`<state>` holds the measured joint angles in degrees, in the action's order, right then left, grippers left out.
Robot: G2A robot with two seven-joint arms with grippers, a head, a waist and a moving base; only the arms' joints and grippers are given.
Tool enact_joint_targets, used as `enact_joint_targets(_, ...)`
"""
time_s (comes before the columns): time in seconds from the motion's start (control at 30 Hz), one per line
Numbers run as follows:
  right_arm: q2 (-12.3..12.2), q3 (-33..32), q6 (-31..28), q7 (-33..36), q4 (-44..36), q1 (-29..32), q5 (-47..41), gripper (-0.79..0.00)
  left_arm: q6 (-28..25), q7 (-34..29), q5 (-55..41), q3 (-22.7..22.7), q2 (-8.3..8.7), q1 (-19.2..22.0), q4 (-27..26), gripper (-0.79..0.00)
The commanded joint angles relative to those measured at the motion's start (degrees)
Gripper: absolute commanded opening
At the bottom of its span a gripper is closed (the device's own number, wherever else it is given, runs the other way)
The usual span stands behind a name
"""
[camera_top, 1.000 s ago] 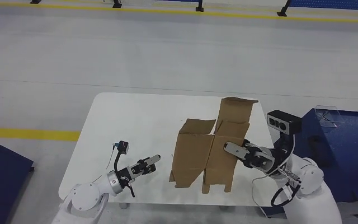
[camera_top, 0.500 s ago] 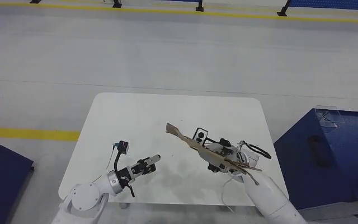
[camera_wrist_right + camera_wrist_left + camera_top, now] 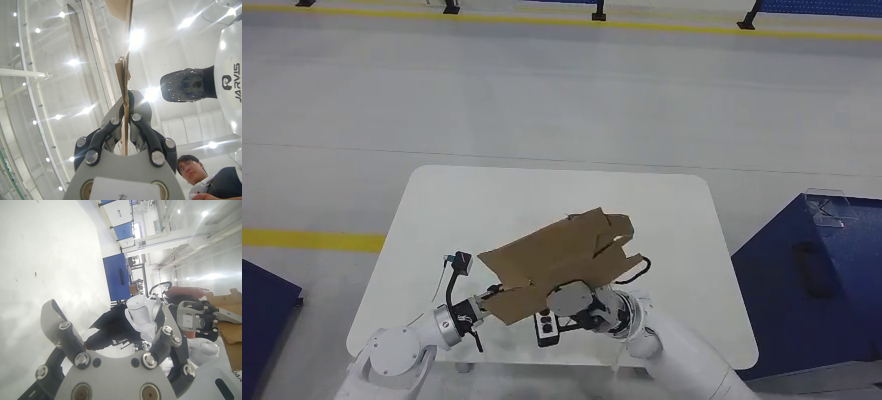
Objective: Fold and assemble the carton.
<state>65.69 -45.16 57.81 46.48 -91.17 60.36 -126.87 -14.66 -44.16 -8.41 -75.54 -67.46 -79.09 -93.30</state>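
A flattened brown carton (image 3: 557,255) was held off the white worktop (image 3: 462,210) in the top view. Its broad face was turned up toward the camera, and its flaps pointed toward the far right corner. Its near-left corner covered the tips of the left end effector (image 3: 490,297), which sat low near the worktop's near-left edge. The right arm (image 3: 667,338) came in from the near-right side, its wrist tucked against the carton's near edge. A blue cabinet (image 3: 812,270) stood on the floor just beside the worktop's right side. In the left wrist view, the left end effector's two fingers (image 3: 56,317) were spread wide with nothing between them, and bare worktop lay beyond them. Farther off in the same view, the right end effector (image 3: 231,318) was clamped on an edge of the carton, whose brown panel ran out of frame. In the right wrist view, the camera looked up past the right end effector toward bright ceiling lights (image 3: 72,62). Both of its fingers were pressed against the carton, which appeared edge-on as a thin layered sheet. The sheet ran down between the fingers into the palm and rose well clear of the tips. Its layers were slightly frayed where the fingertips met it.
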Motion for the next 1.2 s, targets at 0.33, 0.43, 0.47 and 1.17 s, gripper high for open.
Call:
enact_joint_targets(0.33, -0.6, -19.81, -62.54, 32.75, 6.61, 1.38, 47.28, -0.785, 0.0, 0.0, -0.01, 0.0, 0.0, 0.0, 0.0, 0.0)
enact_joint_targets(0.43, -0.6, -23.8, -75.66, 31.04, 3.92, 3.04, 51.44, -0.785, 0.0, 0.0, -0.01, 0.0, 0.0, 0.0, 0.0, 0.0)
enact_joint_targets(0.47, -0.59, -25.16, -79.9, 30.31, 2.47, 4.0, 52.45, -0.785, 0.0, 0.0, -0.01, 0.0, 0.0, 0.0, 0.0, 0.0)
enact_joint_targets(1.17, 3.47, -23.76, -104.33, -24.83, -18.96, 13.82, 118.23, -0.785, 0.0, 0.0, -0.01, 0.0, 0.0, 0.0, 0.0, 0.0)
